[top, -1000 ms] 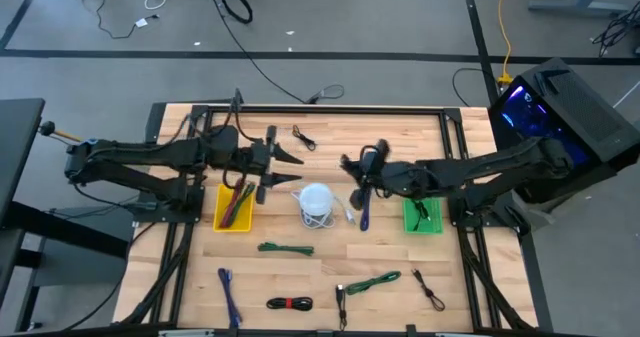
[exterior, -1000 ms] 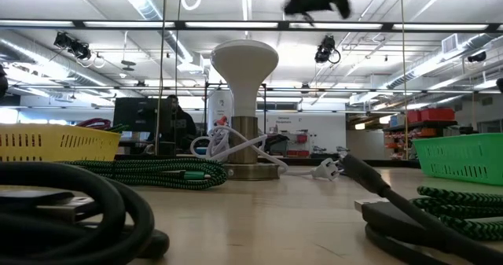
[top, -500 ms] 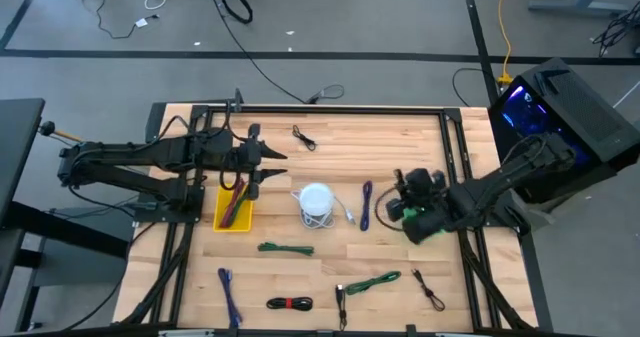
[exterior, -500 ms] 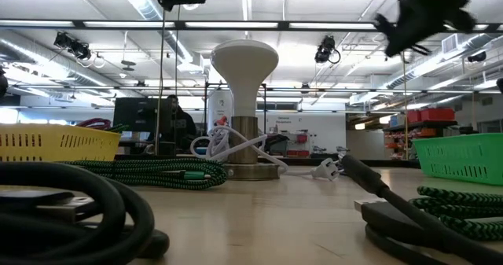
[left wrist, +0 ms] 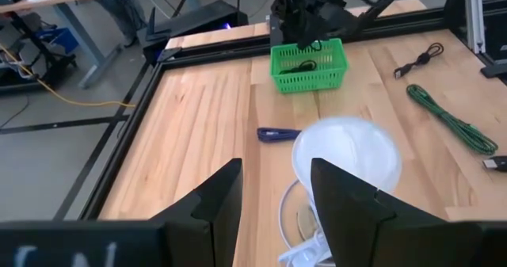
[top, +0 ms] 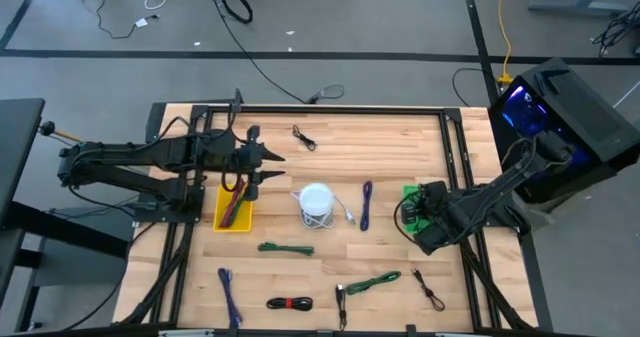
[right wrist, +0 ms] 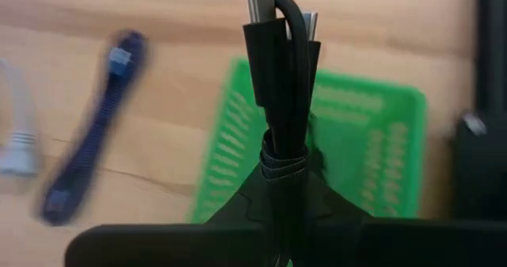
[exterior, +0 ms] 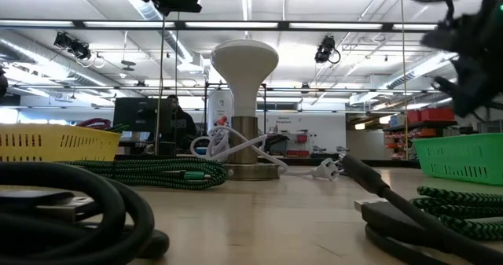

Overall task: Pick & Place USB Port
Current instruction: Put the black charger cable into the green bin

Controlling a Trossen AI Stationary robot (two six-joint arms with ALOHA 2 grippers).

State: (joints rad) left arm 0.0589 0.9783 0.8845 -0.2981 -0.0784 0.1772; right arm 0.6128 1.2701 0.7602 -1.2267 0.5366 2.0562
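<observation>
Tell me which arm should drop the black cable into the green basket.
Right. Its tool is shut on the bundled black cable and hangs directly above the green basket. The left tool is open, near the yellow basket across the table.

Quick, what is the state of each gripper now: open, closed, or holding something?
Left gripper: open, holding nothing, near the white lamp.
Right gripper: closed on a bundled black cable, above the green basket.

Item count, tabletop

We count two baskets, one yellow (top: 234, 206) and one green (top: 421, 215); one white lamp (top: 316, 200); two blue cables (top: 366, 205) (top: 229, 295); two green cables (top: 285, 248) (top: 374, 281).
</observation>
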